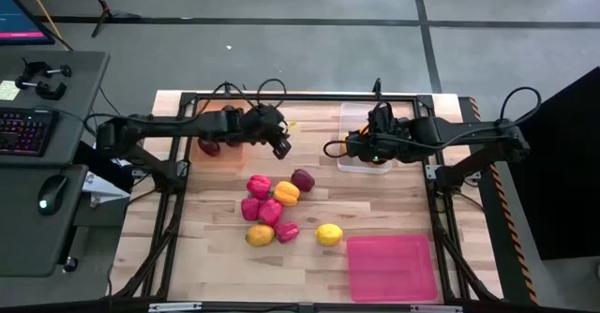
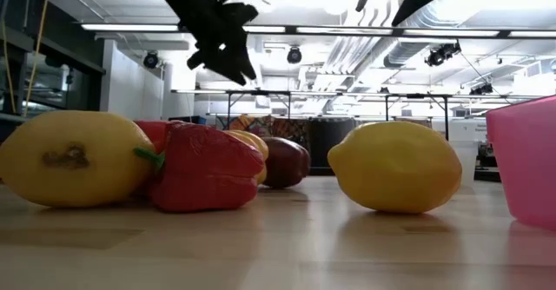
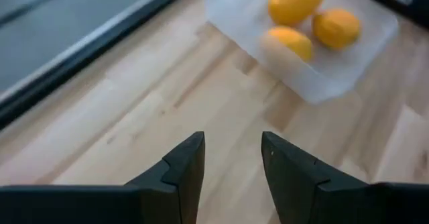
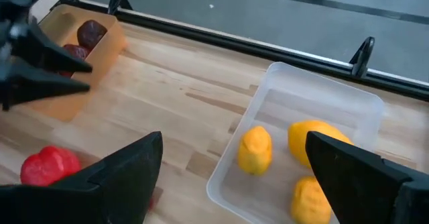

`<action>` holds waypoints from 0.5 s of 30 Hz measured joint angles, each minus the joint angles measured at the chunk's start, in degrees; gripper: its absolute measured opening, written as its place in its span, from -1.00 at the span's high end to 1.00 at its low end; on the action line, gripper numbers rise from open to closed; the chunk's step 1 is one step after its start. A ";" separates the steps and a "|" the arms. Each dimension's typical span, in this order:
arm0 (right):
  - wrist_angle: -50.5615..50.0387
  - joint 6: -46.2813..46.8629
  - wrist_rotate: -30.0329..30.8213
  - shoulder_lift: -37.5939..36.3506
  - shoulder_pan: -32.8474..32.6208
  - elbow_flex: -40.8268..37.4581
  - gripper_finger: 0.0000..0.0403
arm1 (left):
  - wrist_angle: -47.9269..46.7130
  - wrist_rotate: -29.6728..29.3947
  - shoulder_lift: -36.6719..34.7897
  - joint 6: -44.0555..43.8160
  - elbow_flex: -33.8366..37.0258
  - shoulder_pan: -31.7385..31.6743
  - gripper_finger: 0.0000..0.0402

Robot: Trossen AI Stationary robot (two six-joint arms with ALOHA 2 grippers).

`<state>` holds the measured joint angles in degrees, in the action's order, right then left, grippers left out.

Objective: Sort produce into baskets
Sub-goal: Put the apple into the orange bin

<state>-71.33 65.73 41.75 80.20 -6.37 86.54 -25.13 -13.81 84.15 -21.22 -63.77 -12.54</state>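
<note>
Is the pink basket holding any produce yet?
No: in the high view the pink basket shows only its bare magenta floor, while the yellow lemon nearest it lies on the table outside its rim.

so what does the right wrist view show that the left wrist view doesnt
Only the right wrist view shows the orange basket holding dark maroon produce, a red pepper on the table, and the left gripper near that basket. Only the left wrist view shows the left gripper's own empty, part-closed jaws above bare wood. Both show the clear basket with three yellow-orange fruits inside.
</note>
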 joint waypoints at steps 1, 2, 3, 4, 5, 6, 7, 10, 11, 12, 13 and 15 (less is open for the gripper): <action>0.00 -0.01 0.06 0.00 0.03 0.00 -0.76 | 0.03 1.68 0.29 1.35 0.06 -0.01 0.33; 0.00 -0.04 0.06 0.00 0.12 0.00 -0.76 | 0.55 3.37 0.78 2.63 0.11 0.30 0.33; 0.00 -0.03 0.04 0.00 0.25 0.00 -0.76 | 1.57 5.08 1.23 3.70 0.10 0.91 0.31; 0.00 0.01 -0.06 0.00 0.35 0.00 -0.76 | 2.54 7.21 1.60 4.96 0.08 1.59 0.29; 0.00 0.02 -0.26 0.00 0.37 0.00 -0.76 | 3.09 9.11 2.24 6.59 -0.04 2.42 0.27; 0.00 0.02 -0.43 0.00 0.37 0.00 -0.76 | 3.21 10.46 2.87 8.64 -0.28 3.11 0.23; 0.00 0.02 -0.86 -0.02 0.37 0.00 -0.76 | 2.58 11.41 3.76 10.83 -0.75 3.72 0.19; 0.01 0.04 -3.89 -0.01 0.35 0.51 -0.76 | -1.87 12.07 6.85 17.31 -3.96 5.12 0.04; 0.07 0.04 -5.03 -0.01 0.35 0.87 -0.76 | -3.22 12.08 7.88 19.66 -5.58 5.42 -0.02; 0.03 0.03 -5.99 -0.02 0.35 1.31 -0.76 | -4.69 12.11 8.98 21.74 -7.39 5.65 -0.08; 0.02 0.00 -6.75 -0.02 0.34 1.80 -0.76 | -6.24 12.11 10.26 23.81 -9.15 5.82 -0.14; 0.02 -0.02 -8.05 -0.02 0.33 2.74 -0.76 | -9.26 12.13 13.26 27.63 -13.25 6.04 -0.26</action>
<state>-71.31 65.71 33.69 80.18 -6.04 89.28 -34.38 -1.67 97.41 6.41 -77.02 -6.49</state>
